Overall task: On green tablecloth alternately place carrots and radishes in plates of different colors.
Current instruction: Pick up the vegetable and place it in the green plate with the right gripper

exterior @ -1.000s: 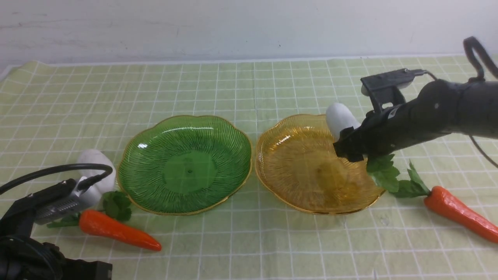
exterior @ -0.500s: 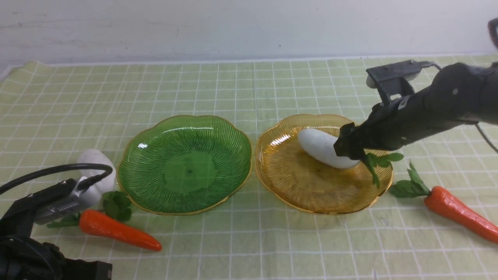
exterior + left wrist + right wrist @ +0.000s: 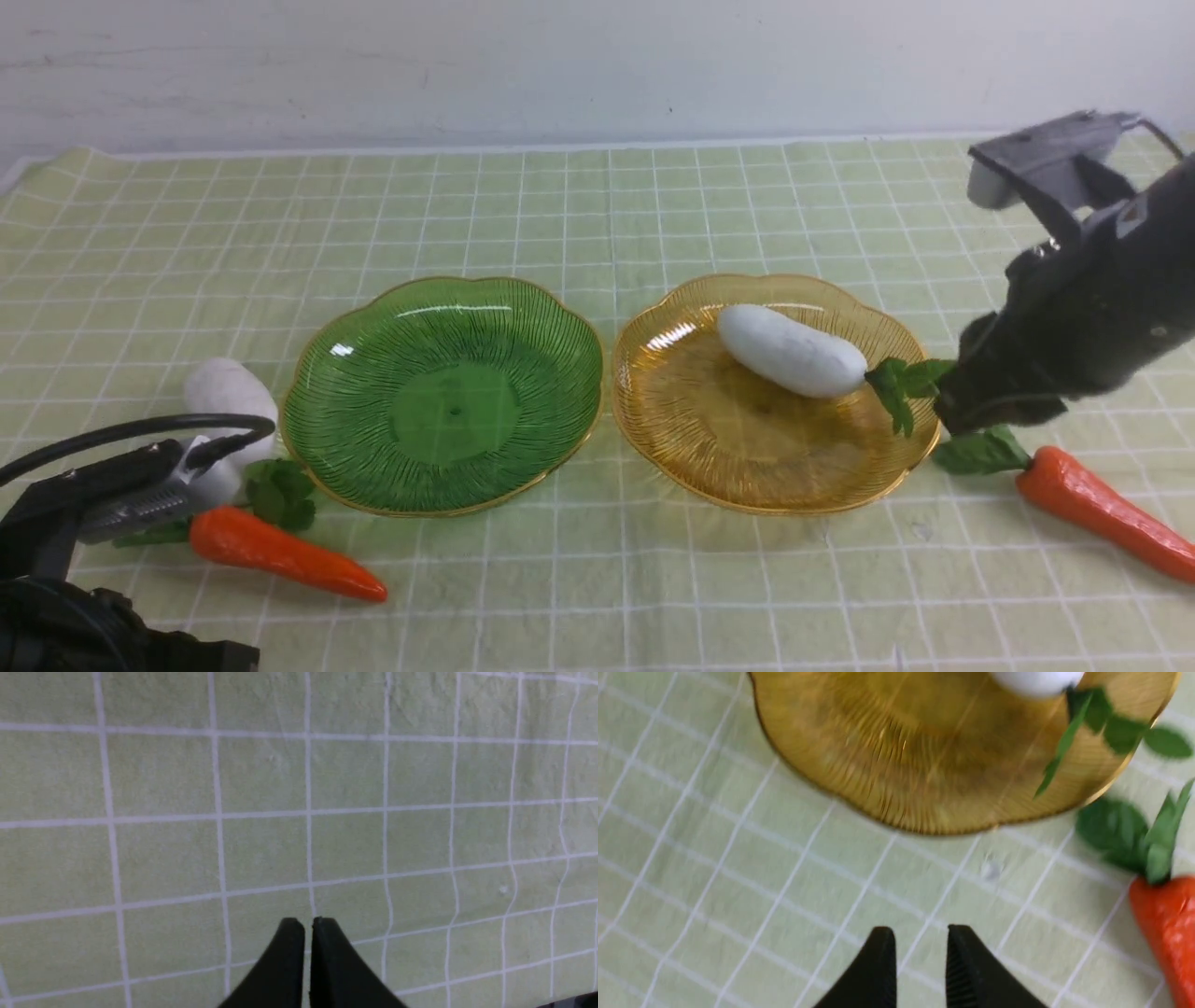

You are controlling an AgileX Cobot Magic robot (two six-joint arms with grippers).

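White radish (image 3: 792, 362) — on amber plate (image 3: 728, 457)

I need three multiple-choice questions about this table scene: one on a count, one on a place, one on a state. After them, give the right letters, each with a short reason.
1. How many carrots lie on the cloth?
A. one
B. two
C. three

2. Where does the radish on the robot's right side lie?
A. on the cloth
B. in the amber plate
C. on top of a carrot

3. The left end effector is:
A. shut, holding nothing
B. wide open
C. shut on a carrot

Answers:
1 B: two orange ones show, one at each side of the table.
2 B: it rests inside the amber plate, its leaves toward the rim.
3 A: in the left wrist view its tips meet over bare cloth.
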